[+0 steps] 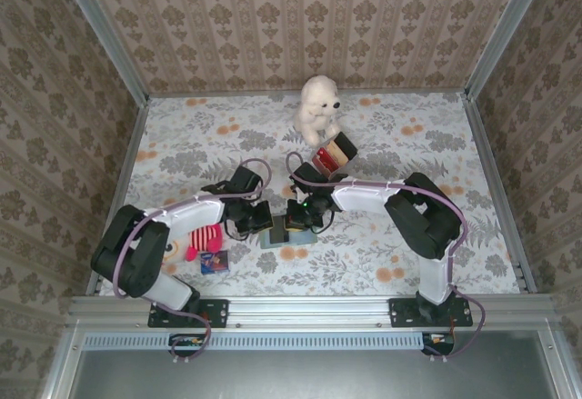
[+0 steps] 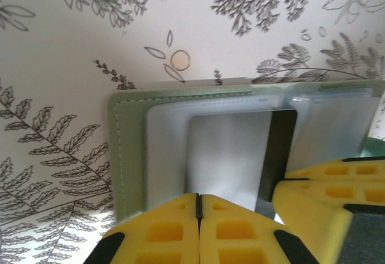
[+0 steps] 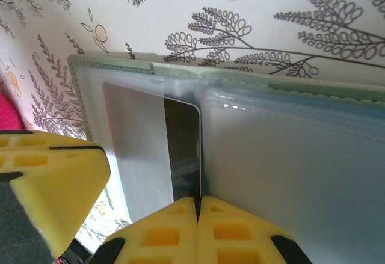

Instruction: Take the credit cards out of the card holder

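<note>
The sage-green card holder (image 1: 289, 234) lies open on the flowered cloth, between my two grippers. In the left wrist view its green cover (image 2: 127, 156) frames pale pockets, and a pale credit card (image 2: 228, 156) with a dark stripe sticks out toward the spine. My left gripper (image 2: 199, 201) is shut, its tips over the card's near edge with nothing visible between them. My right gripper (image 3: 198, 202) is shut, and the dark edge of the credit card (image 3: 180, 150) runs straight into its seam. Each gripper's yellow fingers show in the other's view: the right fingers (image 2: 325, 186), the left fingers (image 3: 54, 186).
A white teddy bear (image 1: 317, 108) and a striped box (image 1: 333, 154) stand behind the holder. A pink plush toy (image 1: 205, 238) and a dark blue packet (image 1: 215, 262) lie to its left. Patterned walls enclose the table on three sides.
</note>
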